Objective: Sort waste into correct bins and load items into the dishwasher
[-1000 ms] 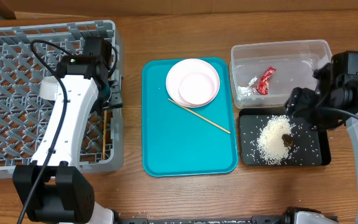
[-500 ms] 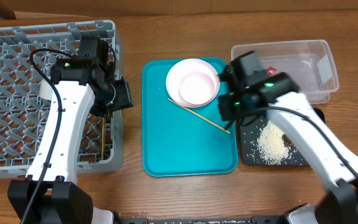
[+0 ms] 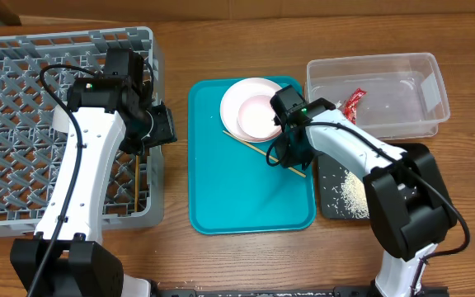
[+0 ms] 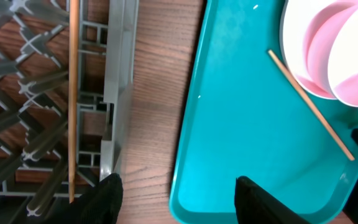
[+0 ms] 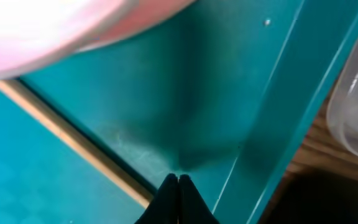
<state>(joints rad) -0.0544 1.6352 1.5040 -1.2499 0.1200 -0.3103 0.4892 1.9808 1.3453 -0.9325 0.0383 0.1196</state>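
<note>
One wooden chopstick [image 3: 258, 151] lies aslant on the teal tray [image 3: 221, 190], just below the white plate and bowl [image 3: 256, 109]. My right gripper [image 3: 282, 153] hangs low over that chopstick's right end. Its jaws are shut tip to tip [image 5: 178, 179], and the chopstick [image 5: 73, 134] passes just left of them. It is not pinched. A second chopstick [image 4: 73, 93] lies in the grey dish rack [image 3: 72, 37]. My left gripper [image 4: 178, 202] stands open over the gap between rack and tray. The red-and-silver wrapper [image 3: 351, 105] sits in the clear tub [image 3: 378, 59].
White rice [image 3: 353, 194] lies on the black tray [image 3: 328, 198], partly hidden under my right arm. The teal tray's raised rim [image 5: 278, 124] runs close beside my right fingertips, with the tub just beyond it. Bare wood separates rack and tray.
My right arm swung left from the bins onto the teal tray, and its jaws closed. My left arm moved from inside the rack to its right edge, then held still.
</note>
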